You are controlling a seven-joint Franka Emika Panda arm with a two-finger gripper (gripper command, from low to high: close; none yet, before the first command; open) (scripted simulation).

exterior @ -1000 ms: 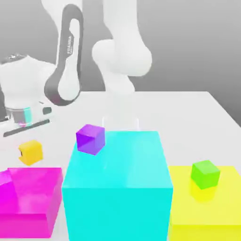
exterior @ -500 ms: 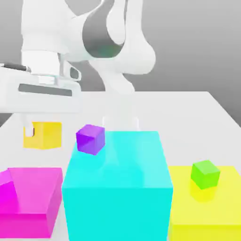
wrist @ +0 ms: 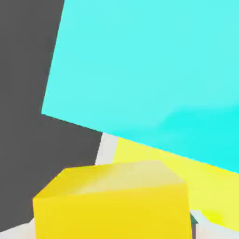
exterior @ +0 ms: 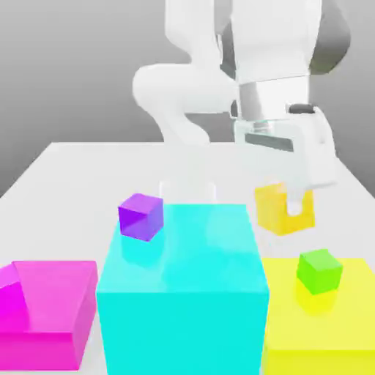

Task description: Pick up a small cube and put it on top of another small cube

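Note:
My gripper [exterior: 293, 209] hangs in the air at the exterior view's right, shut on the small yellow-orange cube [exterior: 277, 211]. The cube is held above the table, behind the big yellow block [exterior: 315, 329] and to the right of the big cyan block [exterior: 183, 278]. One white finger [exterior: 296, 198] covers part of the cube's front face. A small green cube [exterior: 319, 270] sits on the big yellow block, below and in front of the held cube. A small purple cube [exterior: 140, 216] rests on the cyan block's left edge. In the hand view the held cube [wrist: 114, 203] is in front of the yellow block.
A big magenta block [exterior: 47, 311] lies at the front left. The white table [exterior: 80, 172] stretches behind the blocks to a grey backdrop. The robot's white arm [exterior: 190, 95] rises from behind the cyan block.
The gripper has carried the yellow-orange cube up off the table at the left, over the cyan block, to the right side. The other cubes have not moved.

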